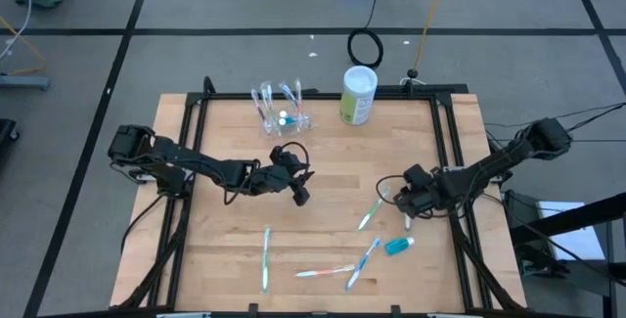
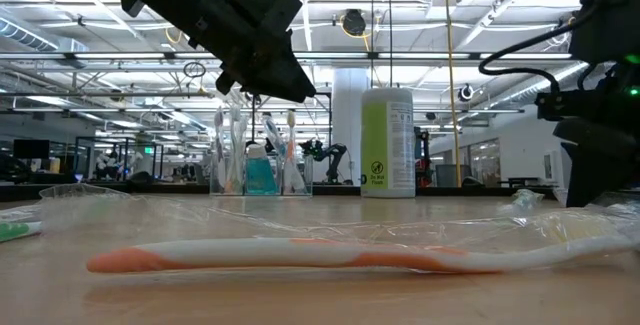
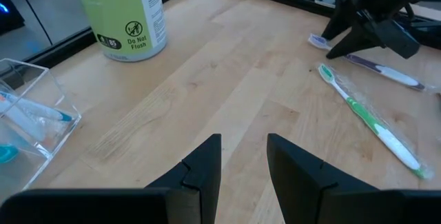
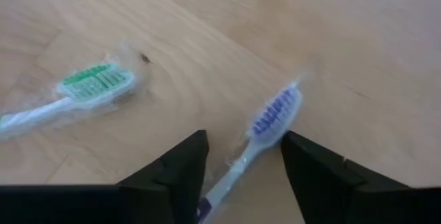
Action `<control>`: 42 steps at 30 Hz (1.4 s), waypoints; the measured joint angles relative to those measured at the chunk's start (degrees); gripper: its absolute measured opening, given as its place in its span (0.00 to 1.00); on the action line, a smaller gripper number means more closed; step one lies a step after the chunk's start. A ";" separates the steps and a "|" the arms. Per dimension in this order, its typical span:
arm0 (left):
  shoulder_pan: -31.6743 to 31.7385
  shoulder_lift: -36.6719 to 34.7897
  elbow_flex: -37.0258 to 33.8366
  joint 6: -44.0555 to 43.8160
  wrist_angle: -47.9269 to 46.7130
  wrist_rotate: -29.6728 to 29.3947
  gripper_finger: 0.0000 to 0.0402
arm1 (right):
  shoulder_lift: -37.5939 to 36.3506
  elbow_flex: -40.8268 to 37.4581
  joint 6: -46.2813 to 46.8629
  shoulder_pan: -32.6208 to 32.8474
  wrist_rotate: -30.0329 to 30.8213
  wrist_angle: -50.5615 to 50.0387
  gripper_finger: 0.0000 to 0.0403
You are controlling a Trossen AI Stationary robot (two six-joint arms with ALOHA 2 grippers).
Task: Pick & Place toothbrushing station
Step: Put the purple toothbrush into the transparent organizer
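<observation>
A: Why is the right gripper (image 1: pixel 395 196) so low on the table?

B: It sits right over a purple toothbrush (image 4: pixel 265 131). Its two dark fingers stand apart, one on each side of the thin handle. They do not pinch it yet, so it holds nothing. I think it wants to grab that brush.

A: And the left gripper (image 1: pixel 301 193)?

B: It hangs above the middle of the table with its fingers a little apart. Nothing is between them. It looks like it is waiting.

A: Where do the brushes go?

B: In the clear holder (image 1: pixel 279 108) at the far edge of the table. Some brushes and a small blue tube already stand in it.

A: What else is lying around?

B: A green toothbrush (image 4: pixel 72 93) lies just beside the purple one. More wrapped brushes lie near the front edge, like the blue toothbrush (image 1: pixel 364 261). A teal toothpaste tube (image 1: pixel 398 247) lies near the right gripper.

A: Can anything get in the way?

B: The tall white-and-green canister (image 1: pixel 358 95) stands just beside the holder. The arm has to miss it. The green brush is close too, so the fingers could bump it.
</observation>
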 joint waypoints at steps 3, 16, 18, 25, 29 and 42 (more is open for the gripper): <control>0.00 0.00 0.00 0.02 0.01 0.01 0.31 | -0.51 -0.03 -0.23 0.00 -0.14 0.81 0.34; 0.00 0.00 0.00 0.21 0.00 0.01 0.31 | -4.44 -0.43 -4.94 -0.04 1.94 6.44 0.06; 0.00 0.00 0.00 0.20 0.02 0.01 0.31 | -5.39 -0.43 -6.92 -0.03 3.23 7.92 0.03; 0.00 0.00 0.02 0.20 0.02 -0.02 0.31 | -10.34 -0.41 -21.07 -2.66 12.45 23.22 0.04; 0.05 0.00 0.02 2.15 0.02 -0.05 0.31 | -12.11 -0.38 -38.89 -6.87 13.42 42.45 0.04; 7.04 -0.02 0.04 20.71 -2.58 -9.52 0.31 | -10.34 -0.23 -69.61 -25.20 -11.84 86.79 0.02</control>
